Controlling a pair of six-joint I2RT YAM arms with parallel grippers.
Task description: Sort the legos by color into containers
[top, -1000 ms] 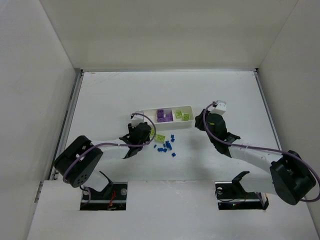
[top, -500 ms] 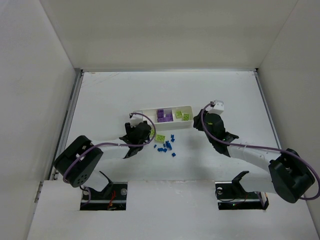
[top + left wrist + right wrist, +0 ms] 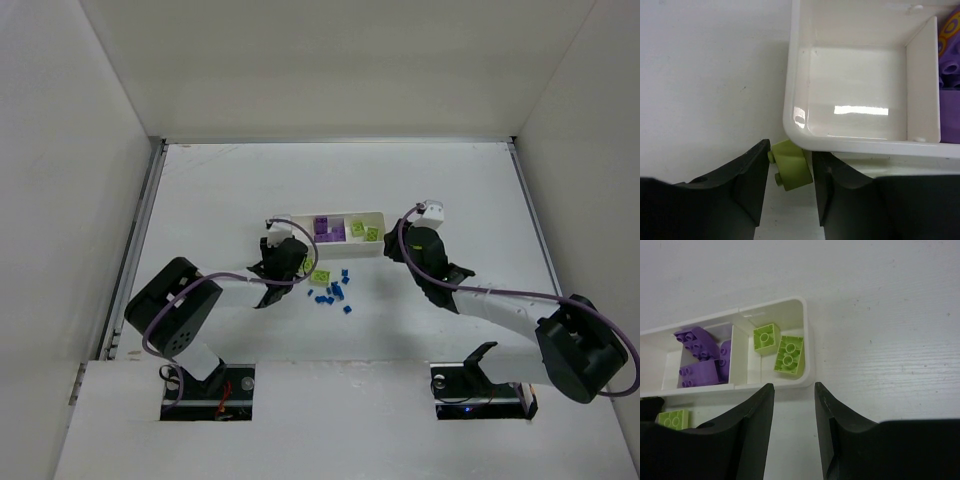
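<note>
The white three-compartment tray (image 3: 372, 214) lies mid-table. Its left compartment (image 3: 855, 95) is empty, the middle one holds purple blocks (image 3: 700, 357), and the right one holds two lime-green legos (image 3: 789, 356). My left gripper (image 3: 790, 150) is closing on a lime-green lego (image 3: 790, 170), which sits low against the outside of the tray's near-left corner. My right gripper (image 3: 794, 387) is open and empty just to the right of the tray's right end. Another lime-green lego (image 3: 321, 275) and several tiny blue pieces (image 3: 335, 292) lie on the table in front of the tray.
The left arm (image 3: 225, 290) reaches in from the lower left and the right arm (image 3: 490, 300) from the lower right. White walls enclose the table on three sides. The loose green lego also shows in the right wrist view (image 3: 672, 419).
My left gripper has moved slightly up toward the tray's left corner and the green lego. My right gripper has shifted a little left toward the tray's right end.
</note>
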